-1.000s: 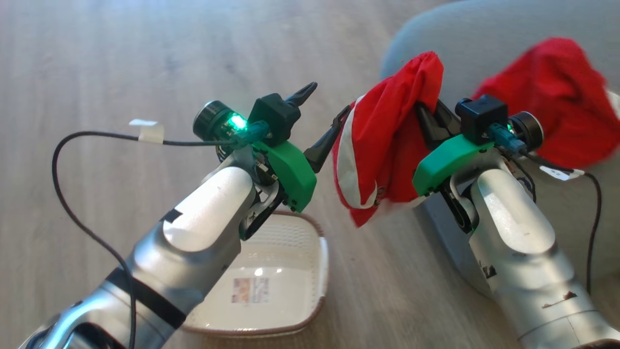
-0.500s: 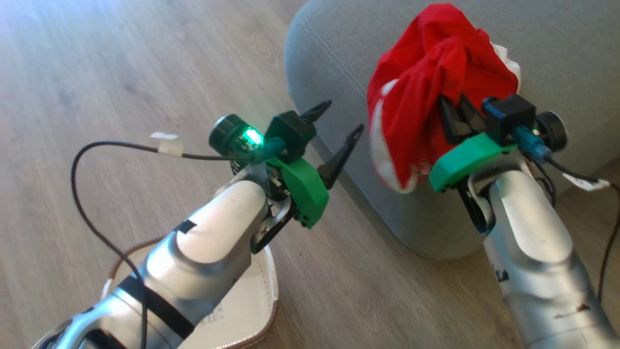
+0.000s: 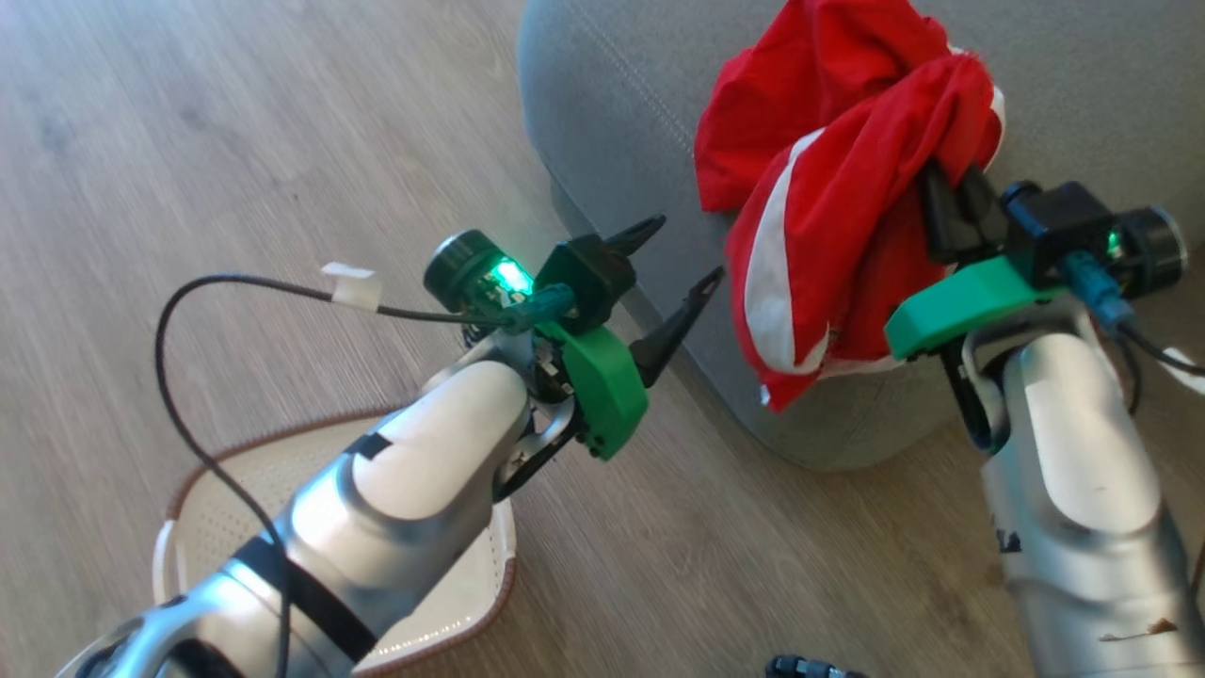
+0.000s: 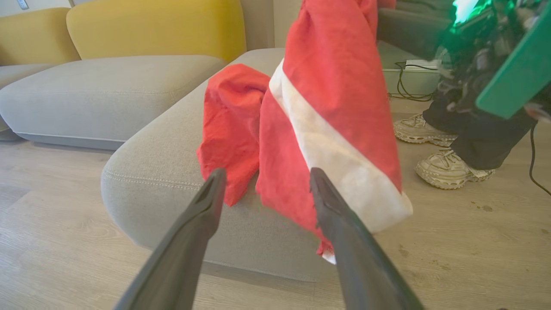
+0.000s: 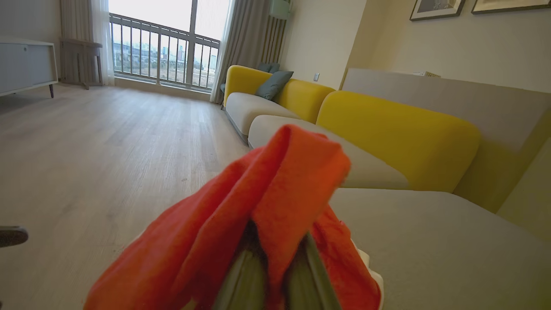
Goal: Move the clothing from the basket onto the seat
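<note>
My right gripper [image 3: 941, 193] is shut on a red garment with a white stripe [image 3: 828, 254], which hangs over the near corner of the grey seat [image 3: 612, 94]. A second piece of red clothing [image 3: 800, 94] lies on the seat just behind it. In the right wrist view the held fabric [image 5: 280, 193] drapes over my gripper [image 5: 275, 262]. My left gripper [image 3: 687, 250] is open and holds nothing, left of the hanging garment [image 4: 335, 86] and beside the seat's edge [image 4: 163, 163]. The cream basket [image 3: 216, 480] sits on the floor at lower left, mostly hidden by my left arm.
Wooden floor surrounds the seat. A person's pale shoes [image 4: 447, 170] stand on the floor right of the seat. More grey cushions with yellow backs [image 5: 396, 133] extend behind it. A black cable [image 3: 179, 311] loops from my left wrist.
The head camera has swung toward the seat. My right gripper has carried the garment from above the floor to the seat's corner, close to the clothing lying there. The left gripper stays open.
</note>
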Available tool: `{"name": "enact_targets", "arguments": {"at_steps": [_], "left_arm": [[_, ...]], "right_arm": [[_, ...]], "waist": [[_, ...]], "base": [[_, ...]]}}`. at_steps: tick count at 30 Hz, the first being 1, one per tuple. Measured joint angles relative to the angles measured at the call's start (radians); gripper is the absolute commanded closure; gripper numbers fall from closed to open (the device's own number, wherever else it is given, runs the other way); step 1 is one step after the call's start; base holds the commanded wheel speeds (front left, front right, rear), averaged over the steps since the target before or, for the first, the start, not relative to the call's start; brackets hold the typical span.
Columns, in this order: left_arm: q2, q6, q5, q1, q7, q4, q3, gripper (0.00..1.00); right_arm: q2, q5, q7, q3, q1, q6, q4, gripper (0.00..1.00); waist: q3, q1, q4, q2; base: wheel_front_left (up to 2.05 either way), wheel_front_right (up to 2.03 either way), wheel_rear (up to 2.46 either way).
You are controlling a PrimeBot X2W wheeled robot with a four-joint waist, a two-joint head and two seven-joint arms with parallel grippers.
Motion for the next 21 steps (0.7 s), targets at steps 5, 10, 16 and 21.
{"name": "enact_targets", "arguments": {"at_steps": [5,10,16,21], "left_arm": [[0.041,0.0,0.007,0.0,0.009,-0.029,-0.005,0.0],[0.095,0.002,0.018,0.002,0.036,-0.082,-0.018,0.0],[0.204,0.035,0.026,0.04,0.081,-0.184,-0.025,0.0],[0.277,0.044,0.043,0.07,0.116,-0.264,-0.039,0.0]], "right_arm": [[0.001,-0.074,0.047,-0.038,-0.051,0.0,-0.05,1.0],[-0.025,-0.128,0.104,-0.069,-0.204,0.0,-0.091,1.0],[-0.111,-0.178,0.239,-0.168,-0.423,0.0,-0.114,1.0],[-0.167,-0.213,0.362,-0.274,-0.516,0.0,-0.149,1.0]], "waist": [[0.046,0.0,-0.003,0.0],[0.091,0.0001,-0.005,0.0],[0.161,0.0001,-0.008,0.0],[0.212,0.0001,0.008,0.0]], "base": [[0.0,0.0,0.0],[0.0,0.0,0.0],[0.0,0.0,0.0],[0.0,0.0,0.0]]}}
